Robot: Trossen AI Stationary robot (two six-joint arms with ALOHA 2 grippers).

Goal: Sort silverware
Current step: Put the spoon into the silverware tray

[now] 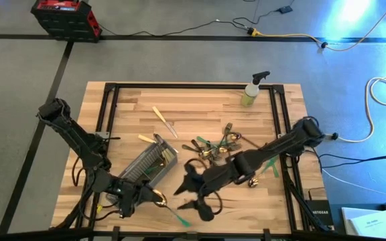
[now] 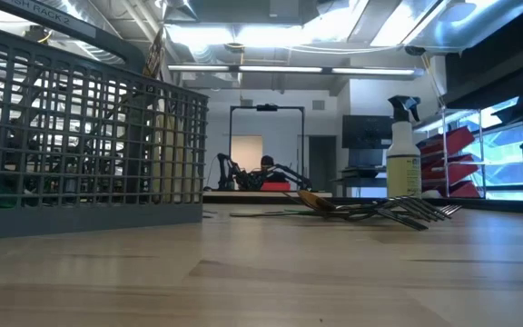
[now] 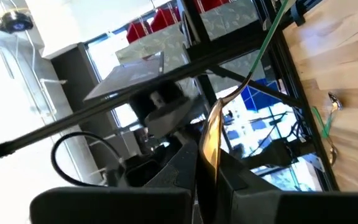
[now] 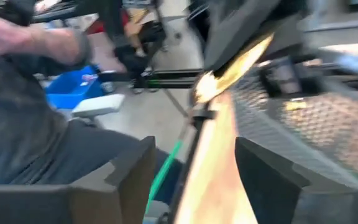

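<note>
Near the table's front edge my left gripper (image 1: 149, 198) is shut on a piece of silverware with a gold head and a slim green handle (image 1: 176, 215). My right gripper (image 1: 193, 199) faces it from the right, open. Its fingers stand on either side of the green handle (image 4: 165, 167) without touching it that I can see. The grey wire-mesh caddy (image 1: 151, 163) lies on the table just beyond the left gripper. A pile of silverware (image 1: 214, 147) lies on the wood at mid-table, under the right arm. My left gripper pinches the gold head (image 3: 209, 142) of the utensil between its two fingers. The fingers are about level and point toward the table's right side. The green handle (image 3: 267, 38) sticks out past the fingertips, along their line. The utensil is lifted clear of the table.
Two cream-handled pieces (image 1: 163, 121) (image 1: 146, 139) lie beyond the caddy. A yellow-green spray bottle (image 1: 252, 91) stands at the far right. Green-handled pieces (image 1: 271, 169) lie by the right arm. A person in dark clothes (image 4: 23, 106) is beyond the near edge.
</note>
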